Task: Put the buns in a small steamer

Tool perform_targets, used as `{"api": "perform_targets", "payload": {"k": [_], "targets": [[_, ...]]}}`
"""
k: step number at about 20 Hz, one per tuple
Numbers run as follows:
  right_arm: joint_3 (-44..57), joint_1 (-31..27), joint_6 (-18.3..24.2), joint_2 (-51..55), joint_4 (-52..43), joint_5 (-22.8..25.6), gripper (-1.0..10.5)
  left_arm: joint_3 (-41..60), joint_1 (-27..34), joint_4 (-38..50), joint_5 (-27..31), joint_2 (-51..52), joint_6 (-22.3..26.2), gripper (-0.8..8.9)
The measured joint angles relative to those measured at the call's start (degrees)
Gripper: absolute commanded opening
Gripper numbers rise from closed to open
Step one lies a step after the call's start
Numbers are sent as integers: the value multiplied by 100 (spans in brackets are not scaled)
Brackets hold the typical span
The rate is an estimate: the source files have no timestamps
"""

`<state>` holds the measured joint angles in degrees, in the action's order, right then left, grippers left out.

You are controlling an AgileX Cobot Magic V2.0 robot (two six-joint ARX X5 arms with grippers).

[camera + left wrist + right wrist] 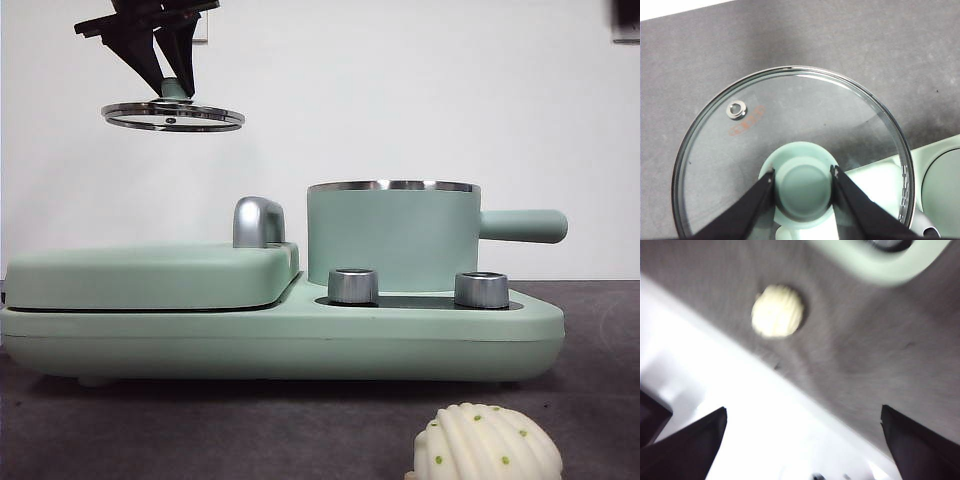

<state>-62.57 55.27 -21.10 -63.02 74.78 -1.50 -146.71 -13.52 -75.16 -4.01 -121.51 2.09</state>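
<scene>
The small steamer [392, 235], a mint green pot with a steel rim and a side handle, stands uncovered on the right of the cooker base [280, 340]. Its glass lid [172, 115] hangs high at the upper left, held by my left gripper [172, 88], which is shut on the lid's green knob [802, 185]. One ridged cream bun with green dots [487, 445] lies on the dark table in front. The same bun [777, 311] shows blurred in the right wrist view, far from my right gripper [802, 435], which is open and holds nothing. The other bun is out of view.
A flat mint green griddle lid [150, 275] with a chrome handle [258, 222] covers the cooker's left half. Two steel knobs [352, 285] sit in front of the pot. A black arm tip [626, 20] shows at the top right corner.
</scene>
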Motion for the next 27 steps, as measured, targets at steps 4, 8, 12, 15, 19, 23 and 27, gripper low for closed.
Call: {"api": "perform_targets", "payload": {"k": [4, 8, 12, 15, 19, 23, 27], "targets": [[1156, 726, -472, -48, -1751, -20, 488, 0, 2, -2, 2, 0, 0, 50], [1978, 909, -879, -107, -3189, 195, 485, 0, 0, -2, 2, 0, 0, 50], [2020, 863, -942, -208, -3351, 752, 416, 0, 0, -2, 2, 0, 0, 50], [2020, 728, -942, -365, -3515, 466, 413, 0, 0, -2, 2, 0, 0, 50], [2020, 553, -940, -791, -3541, 249, 413, 0, 0, -4, 2, 0, 0, 50], [2022, 374, -866, -1252, -3639, -2, 413, 0, 0, -2, 2, 0, 0, 50], [2022, 234, -745, -1499, -3847, -22, 249, 0, 0, -4, 2, 0, 0, 50]]}}
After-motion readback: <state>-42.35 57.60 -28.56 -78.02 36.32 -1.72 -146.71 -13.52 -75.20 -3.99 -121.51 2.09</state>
